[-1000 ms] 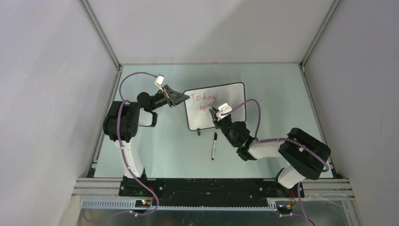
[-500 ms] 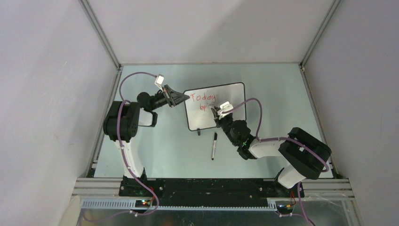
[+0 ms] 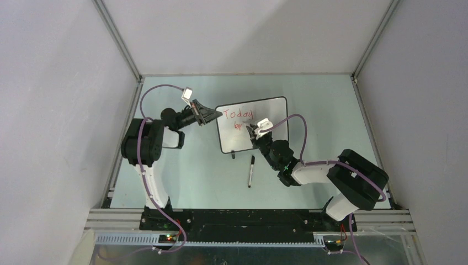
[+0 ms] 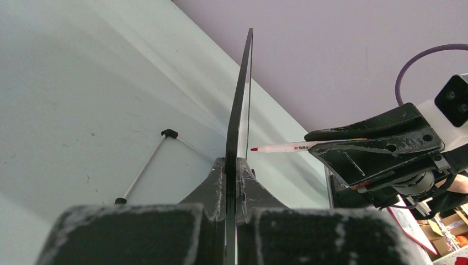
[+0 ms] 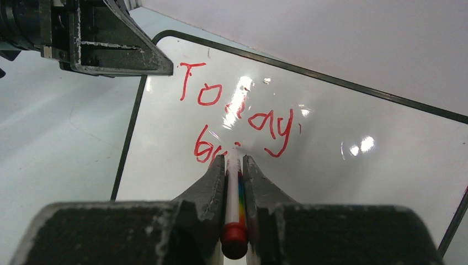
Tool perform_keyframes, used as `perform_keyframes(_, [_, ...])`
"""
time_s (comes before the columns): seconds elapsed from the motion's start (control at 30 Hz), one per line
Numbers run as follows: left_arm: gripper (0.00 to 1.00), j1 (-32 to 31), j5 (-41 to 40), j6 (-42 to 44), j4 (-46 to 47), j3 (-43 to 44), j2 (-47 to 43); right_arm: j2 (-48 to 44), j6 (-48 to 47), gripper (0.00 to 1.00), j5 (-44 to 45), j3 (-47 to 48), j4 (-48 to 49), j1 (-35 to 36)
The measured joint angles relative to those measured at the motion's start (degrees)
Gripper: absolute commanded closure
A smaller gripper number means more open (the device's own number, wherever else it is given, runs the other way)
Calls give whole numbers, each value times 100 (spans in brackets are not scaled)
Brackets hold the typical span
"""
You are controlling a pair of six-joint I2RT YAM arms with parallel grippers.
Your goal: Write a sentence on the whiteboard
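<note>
- My left gripper [image 3: 212, 115] [image 4: 232, 165] is clamped on the left edge of the board [image 3: 265, 110] [image 4: 240, 94]. The left wrist view shows that edge pinched between both fingers.
- My right gripper [image 3: 254, 132] [image 5: 234, 160] is closed on a marker [image 5: 234, 190] [image 4: 278, 148], with the barrel running forward between the fingers and its red end toward the camera.
- The board [image 5: 359, 182] stands mid-table [image 3: 331, 110], about at the centre, with its face tipped toward the arms.
- The sentence [image 3: 238, 116] [image 5: 237, 116] is in red at the upper left of the face. "Today" is on the top line and a second line starts beneath it.
- On the second line I can read a "b" and one more stroke. The rest is hidden behind the marker tip.
- The red tip sits right at the face by that second line. I can't confirm contact from the left wrist view.
- A white pen [image 3: 251, 171] with a black cap lies on the table just in front of the board, near my right forearm but apart from it.
</note>
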Motion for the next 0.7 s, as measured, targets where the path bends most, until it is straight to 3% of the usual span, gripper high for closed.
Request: perform_keyframes(0.7, [100, 0, 0, 0, 0, 0, 0, 22, 44, 100, 7, 4, -243, -15])
